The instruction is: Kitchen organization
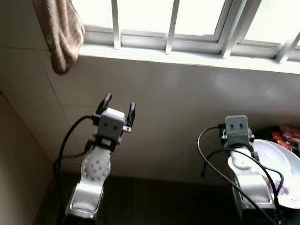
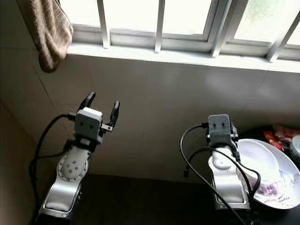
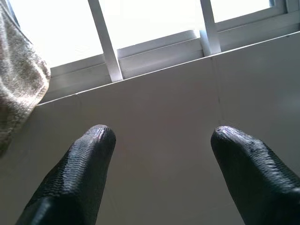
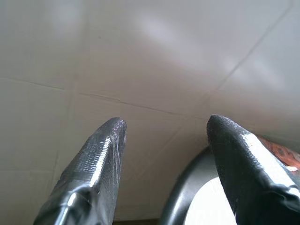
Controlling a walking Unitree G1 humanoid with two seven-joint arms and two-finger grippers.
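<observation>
My left gripper [image 1: 119, 105] is raised in front of the pale tiled wall [image 1: 178, 108] below the window, open, with nothing between its fingers [image 3: 91, 154]. My right arm [image 1: 243, 168] stands to the right, its wrist beside a white bowl [image 2: 276, 180] with a purple flower pattern, stacked on a white plate. In the right wrist view my right gripper [image 4: 164, 124] is open and empty, pointing at the wall, with the bowl's rim [image 4: 180, 197] just under one finger.
A brown towel [image 1: 61, 33] hangs at the upper left by the barred window [image 1: 173, 18] and its sill [image 1: 187, 55]. A red packet [image 1: 288, 136] lies behind the bowl. A dark countertop [image 1: 154, 201] runs below the wall.
</observation>
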